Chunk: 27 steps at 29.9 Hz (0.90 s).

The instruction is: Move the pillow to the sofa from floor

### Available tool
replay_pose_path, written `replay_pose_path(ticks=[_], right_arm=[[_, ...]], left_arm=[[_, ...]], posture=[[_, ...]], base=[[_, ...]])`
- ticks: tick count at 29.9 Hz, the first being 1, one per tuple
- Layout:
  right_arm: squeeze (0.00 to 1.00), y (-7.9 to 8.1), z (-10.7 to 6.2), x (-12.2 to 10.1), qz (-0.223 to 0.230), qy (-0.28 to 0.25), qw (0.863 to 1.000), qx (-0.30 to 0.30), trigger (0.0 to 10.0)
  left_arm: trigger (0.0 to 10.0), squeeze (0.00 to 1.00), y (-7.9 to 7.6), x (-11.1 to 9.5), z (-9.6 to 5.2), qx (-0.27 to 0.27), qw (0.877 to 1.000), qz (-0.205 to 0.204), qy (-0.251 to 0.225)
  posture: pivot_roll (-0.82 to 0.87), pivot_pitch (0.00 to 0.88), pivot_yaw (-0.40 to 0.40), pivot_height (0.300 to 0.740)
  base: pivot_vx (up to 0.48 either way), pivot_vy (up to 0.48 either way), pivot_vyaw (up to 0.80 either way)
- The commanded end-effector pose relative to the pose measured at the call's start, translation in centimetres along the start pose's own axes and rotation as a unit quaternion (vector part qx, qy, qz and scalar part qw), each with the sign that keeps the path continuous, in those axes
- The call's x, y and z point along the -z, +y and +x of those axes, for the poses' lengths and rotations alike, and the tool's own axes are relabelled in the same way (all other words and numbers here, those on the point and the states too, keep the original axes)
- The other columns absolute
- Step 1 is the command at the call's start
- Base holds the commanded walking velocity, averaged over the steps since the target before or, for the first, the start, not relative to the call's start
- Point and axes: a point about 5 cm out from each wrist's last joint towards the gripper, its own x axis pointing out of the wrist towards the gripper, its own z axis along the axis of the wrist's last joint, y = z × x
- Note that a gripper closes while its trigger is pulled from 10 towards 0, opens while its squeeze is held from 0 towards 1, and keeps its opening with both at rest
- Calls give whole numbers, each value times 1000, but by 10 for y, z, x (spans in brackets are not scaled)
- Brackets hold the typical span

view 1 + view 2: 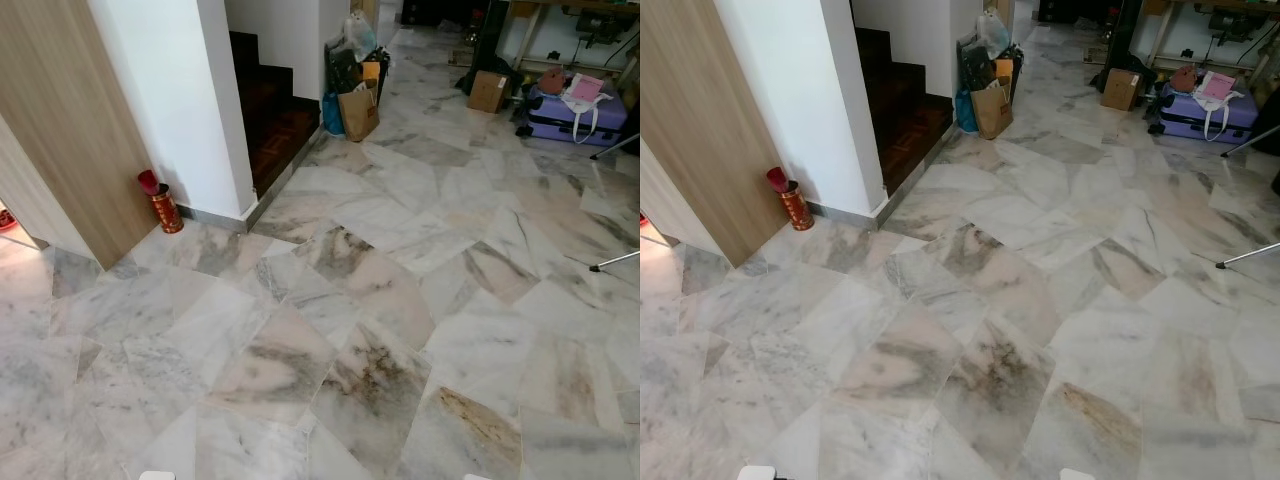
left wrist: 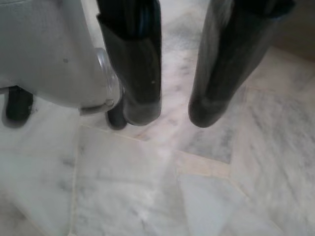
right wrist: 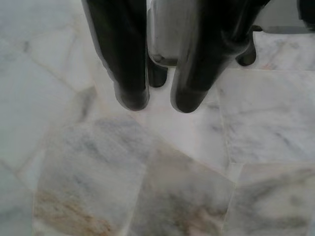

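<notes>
Pillow: where it lies cannot be told from these views. The widest thing here is the marble floor (image 1: 400, 300), pale grey slabs with brown veining, running from the robot out to the far wall. At the robot's left stands a wood-panelled wall (image 1: 60, 130), and beside it a white wall (image 1: 170, 90) whose corner meets a dark wooden staircase (image 1: 270, 120). Far off to the right a purple suitcase (image 1: 570, 115) lies on the floor, with a cardboard box (image 1: 488, 91) near it. A brown paper bag (image 1: 358, 112) stands by the foot of the stairs among other bags. A red canister (image 1: 165, 208) stands upright against the white wall's base. The left pincer (image 2: 174, 115) hangs over the floor, its fingers spread with a clear gap, holding nothing. The right pincer (image 3: 160, 103) also points down at the floor, empty; its fingers seem only narrowly parted, though the close, soft view makes that hard to judge
</notes>
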Motion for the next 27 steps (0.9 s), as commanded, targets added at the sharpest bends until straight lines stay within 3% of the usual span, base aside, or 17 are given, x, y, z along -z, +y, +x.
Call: replay_pose_path(ticks=[1, 16, 24, 27], right_arm=[[0, 24, 3, -6, -26, 6, 998, -54, 10000], [0, 27, 3, -4, -24, 10, 998, -61, 10000], [0, 35, 2, -2, -10, 7, 997, -75, 10000], [0, 38, 2, -1, 0, 3, 997, -72, 10000]], left_arm=[[10000, 0, 10, 22, -6, -24, 998, -52, 28], [10000, 0, 14, 21, -7, -28, 998, -58, 23], [10000, 0, 16, 18, -7, 9, 1000, 8, 21], [10000, 0, 21, 20, -8, 10, 1000, 12, 24]], posture=[[115, 136, -47, 740], [121, 130, -42, 740], [102, 132, -8, 740], [89, 132, 3, 740]], base=[[0, 0, 0], [0, 0, 0], [0, 0, 0], [0, 0, 0]])
